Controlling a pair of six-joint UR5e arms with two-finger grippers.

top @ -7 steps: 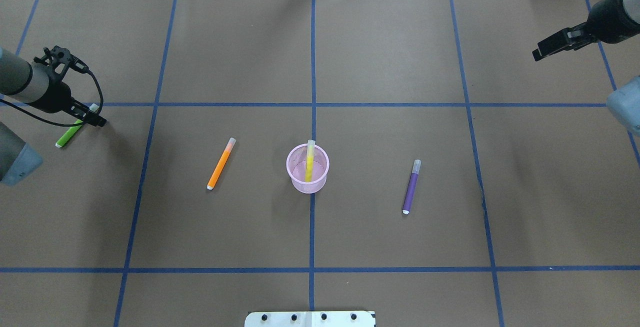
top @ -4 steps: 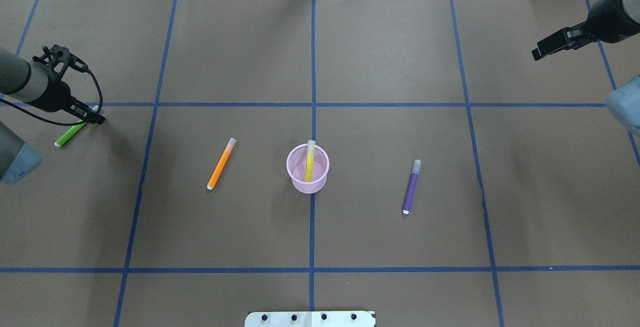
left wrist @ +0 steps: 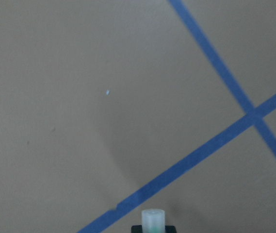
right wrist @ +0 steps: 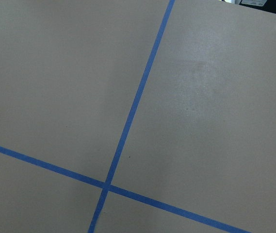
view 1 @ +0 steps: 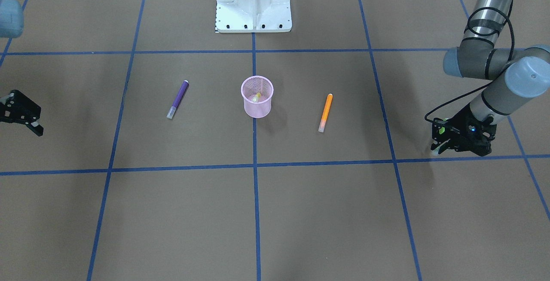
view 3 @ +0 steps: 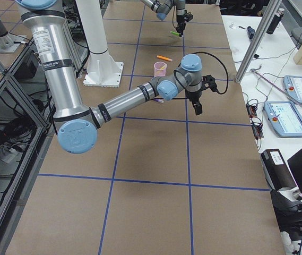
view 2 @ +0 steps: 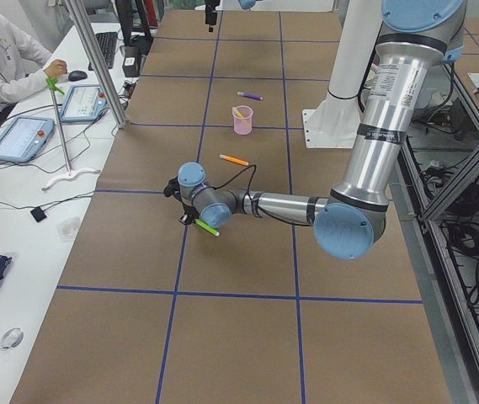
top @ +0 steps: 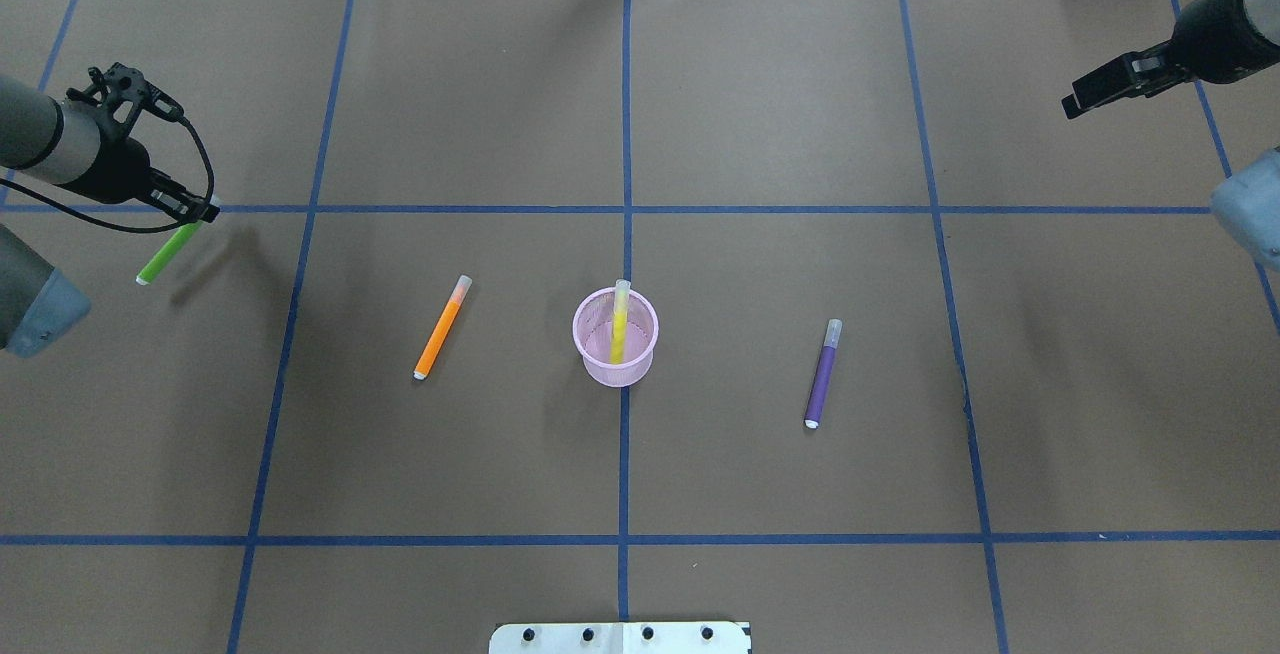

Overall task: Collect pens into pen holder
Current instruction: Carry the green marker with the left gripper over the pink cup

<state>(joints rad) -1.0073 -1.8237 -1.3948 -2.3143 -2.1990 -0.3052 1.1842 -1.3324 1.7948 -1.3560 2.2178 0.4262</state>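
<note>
**Green pen (top: 165,254) pinched in my left claw (top: 195,212)**

I grip the green pen near its pale cap end. It slants down clear of the brown paper (top: 480,84), out at my left side of the table. The pink mesh pen holder (top: 578,326) stands mid-table with a yellow pen (top: 620,324) leaning inside. The orange pen (top: 441,327) lies to its left and the purple pen (top: 823,374) to its right, both flat. My right claw (top: 1085,99) hovers far right, and I cannot tell how its jaws stand.
</note>
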